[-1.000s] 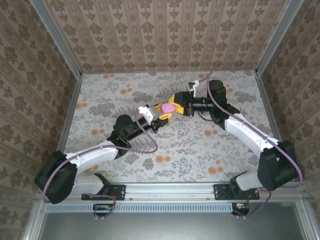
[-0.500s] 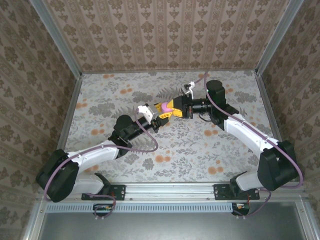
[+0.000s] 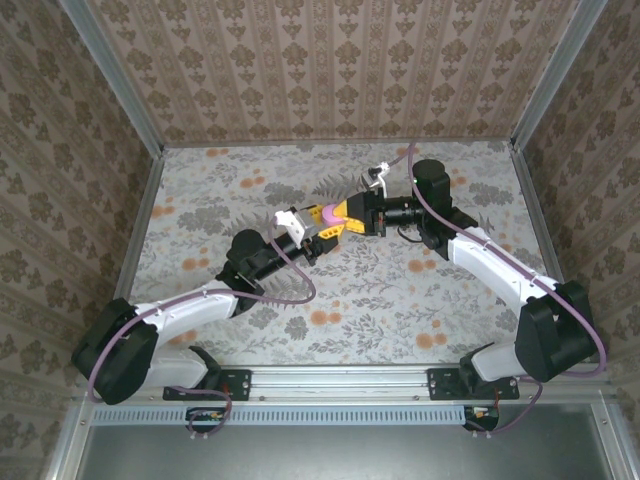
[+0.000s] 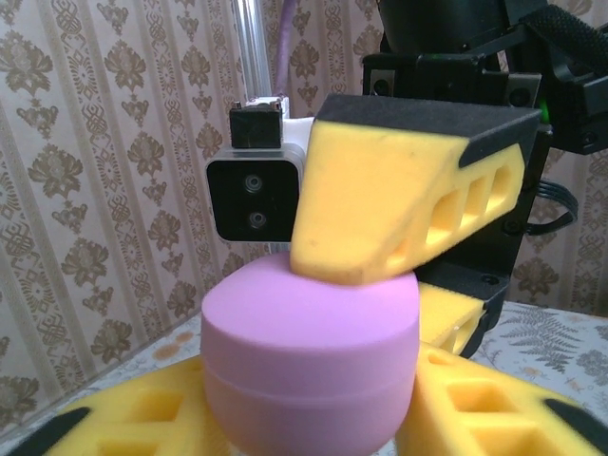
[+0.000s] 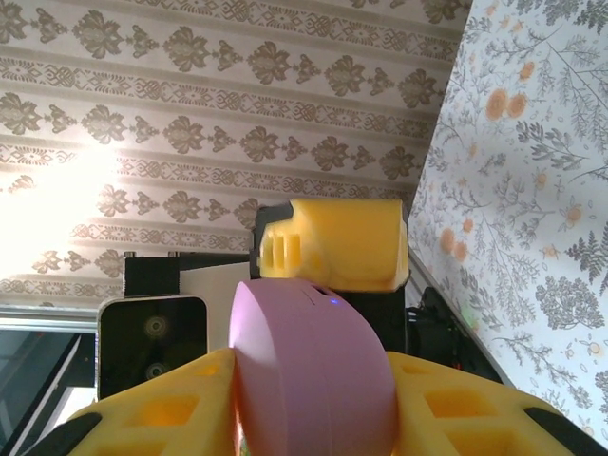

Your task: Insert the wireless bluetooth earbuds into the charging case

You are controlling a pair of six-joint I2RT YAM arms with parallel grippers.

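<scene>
Lilac-pink plastic: one charging case (image 4: pixel 309 342), lid shut along its seam, held in the air above the middle of the table (image 3: pixel 400 300). We log the left gripper (image 4: pixel 309 418) opening to let go of its lower half, fingers still on both sides. The right gripper (image 5: pixel 313 404) is closed on it, one yellow pad bearing on the lid's top. We judge the step in hand to be handing the case over to the right gripper, and we advise a firm right hold on it while the left lets go gently, since the smooth dome could squirt free.
</scene>
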